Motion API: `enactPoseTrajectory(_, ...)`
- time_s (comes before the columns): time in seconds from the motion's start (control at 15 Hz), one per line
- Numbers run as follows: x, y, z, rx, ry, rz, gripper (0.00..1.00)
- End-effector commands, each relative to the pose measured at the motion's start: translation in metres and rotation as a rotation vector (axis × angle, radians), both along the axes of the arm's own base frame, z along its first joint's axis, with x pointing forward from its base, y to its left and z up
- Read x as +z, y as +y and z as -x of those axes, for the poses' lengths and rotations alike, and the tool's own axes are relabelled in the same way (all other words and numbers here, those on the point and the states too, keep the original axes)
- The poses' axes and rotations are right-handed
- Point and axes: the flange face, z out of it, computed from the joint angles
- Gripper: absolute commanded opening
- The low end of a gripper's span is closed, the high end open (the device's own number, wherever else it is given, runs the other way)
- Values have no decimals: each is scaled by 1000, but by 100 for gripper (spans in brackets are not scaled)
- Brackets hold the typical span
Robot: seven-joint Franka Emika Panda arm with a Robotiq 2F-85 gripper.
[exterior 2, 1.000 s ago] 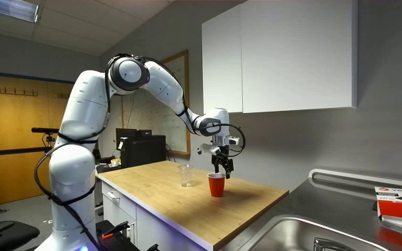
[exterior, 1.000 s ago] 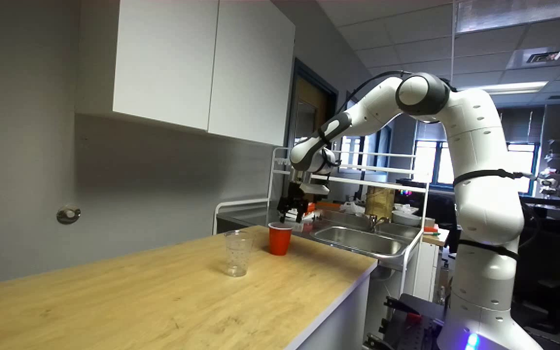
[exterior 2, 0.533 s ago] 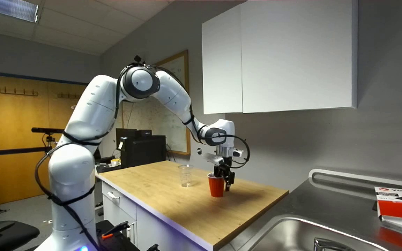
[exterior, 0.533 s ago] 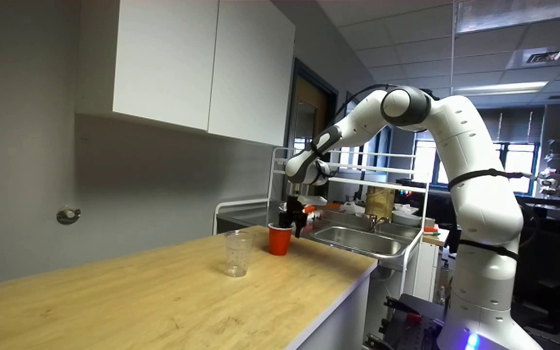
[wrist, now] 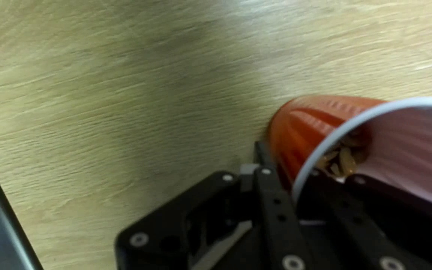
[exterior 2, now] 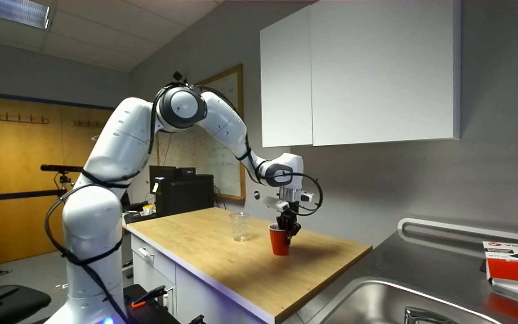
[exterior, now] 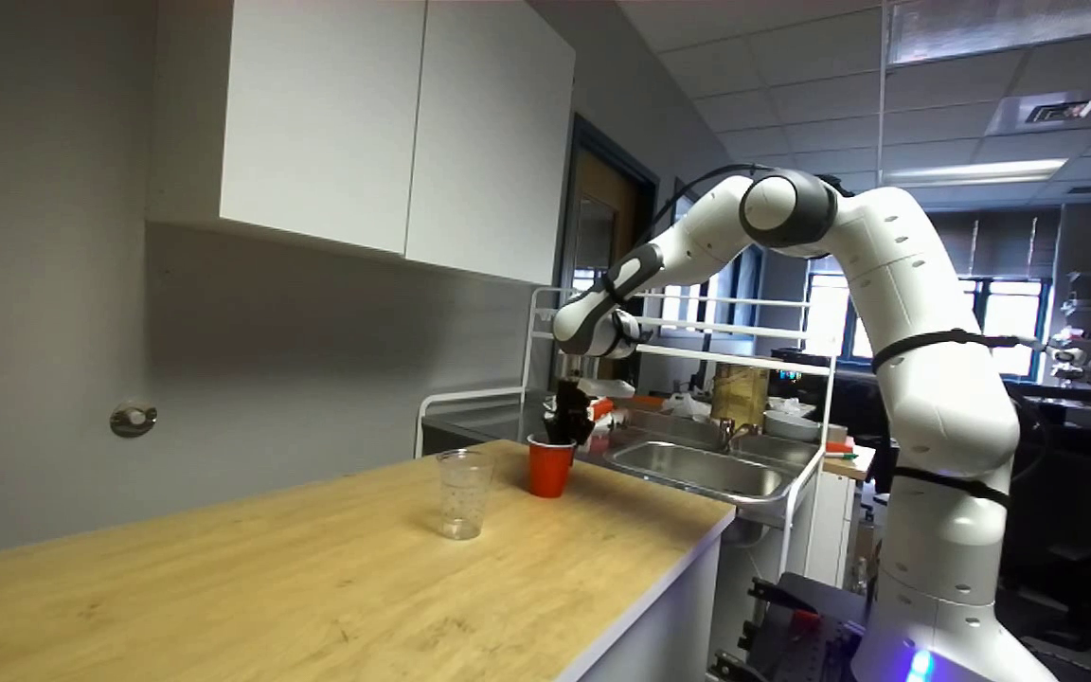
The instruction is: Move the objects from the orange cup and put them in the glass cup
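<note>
A small orange cup (exterior 2: 279, 245) with a white rim stands upright on a wooden desk (exterior 2: 236, 274). A black gripper (wrist: 291, 167) pinches the wall of the orange cup: in the wrist view, one finger is inside it and the other outside, with the rim running between them. At the bottom of the orange cup lie several small tan pieces (wrist: 346, 161), partly hidden and too blurred to identify. A see-through glass cup (exterior: 463, 497) stands upright on the same desk, near the orange cup but apart from it, on the side away from the metal sink (exterior: 702, 463). The white robot arm (exterior: 945, 407) arches over to a spot above the orange cup. A white cabinet (exterior 2: 376, 72) is mounted on the grey wall (exterior 2: 502, 90), well above the level of the orange cup. In an exterior view, a red and white box (exterior 2: 515, 266) lies on the dark counter (exterior 2: 421, 265) by the sink, well apart from the orange cup.
</note>
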Motion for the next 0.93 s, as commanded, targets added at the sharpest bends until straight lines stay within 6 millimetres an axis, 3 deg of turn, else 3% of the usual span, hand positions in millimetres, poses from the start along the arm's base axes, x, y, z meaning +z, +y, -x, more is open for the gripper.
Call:
enactPoseTrajectory(0.0, 17, 8, 1, 21, 6, -4, 1)
enactPoseTrajectory(0.33, 35, 40, 10, 54, 27, 15, 6)
enactPoseTrajectory(0.87, 91, 133, 51, 101, 25, 204, 5)
